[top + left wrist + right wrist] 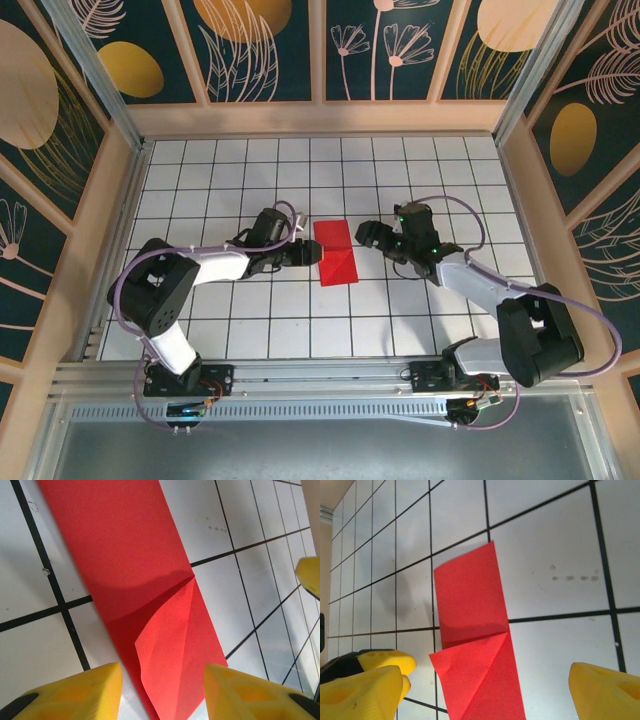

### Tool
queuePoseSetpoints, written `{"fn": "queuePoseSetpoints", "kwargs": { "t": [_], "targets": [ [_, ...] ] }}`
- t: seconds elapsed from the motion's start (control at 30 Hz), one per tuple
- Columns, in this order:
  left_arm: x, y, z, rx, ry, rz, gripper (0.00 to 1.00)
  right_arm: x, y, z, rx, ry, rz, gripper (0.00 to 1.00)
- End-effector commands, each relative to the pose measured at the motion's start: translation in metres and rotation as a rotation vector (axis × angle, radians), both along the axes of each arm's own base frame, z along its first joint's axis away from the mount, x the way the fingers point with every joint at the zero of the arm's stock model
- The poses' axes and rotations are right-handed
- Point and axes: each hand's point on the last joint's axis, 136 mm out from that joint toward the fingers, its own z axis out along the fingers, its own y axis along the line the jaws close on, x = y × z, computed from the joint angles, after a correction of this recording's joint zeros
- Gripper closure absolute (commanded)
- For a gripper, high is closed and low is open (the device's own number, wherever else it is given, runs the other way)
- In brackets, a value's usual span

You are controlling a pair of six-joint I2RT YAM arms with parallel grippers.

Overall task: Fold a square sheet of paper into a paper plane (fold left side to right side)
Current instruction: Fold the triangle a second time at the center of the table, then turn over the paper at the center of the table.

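While the left jaws sit just left of it, spread apart and gripping nothing, the square sheet of paper lies flat in the middle of the desk, between both arms. It's folded in half into a narrow strip, and one near corner is turned in diagonally, though I think that flap isn't pressed flat. Right jaws hang wide apart too, empty, near its other side. Most of the plane folds are left.

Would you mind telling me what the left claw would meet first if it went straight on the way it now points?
Most likely the folded red sheet of paper, lying on the grid table just ahead of the left claw. Height is unclear, so it might pass just above it.
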Motion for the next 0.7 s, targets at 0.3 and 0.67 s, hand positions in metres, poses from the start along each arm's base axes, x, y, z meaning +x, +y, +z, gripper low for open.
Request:
{"fn": "queuePoseSetpoints", "kwargs": {
  "t": [0.3,0.67],
  "targets": [
    [0.015,-0.015,-0.008,-0.033,-0.012,-0.042,0.67,-0.003,-0.005,0.004,0.011,-0.017,-0.014,0.14],
    [0.019,-0.015,-0.016,-0.012,-0.011,-0.033,0.77,-0.004,0.002,0.002,0.034,-0.011,0.017,0.14]
  ]
}}
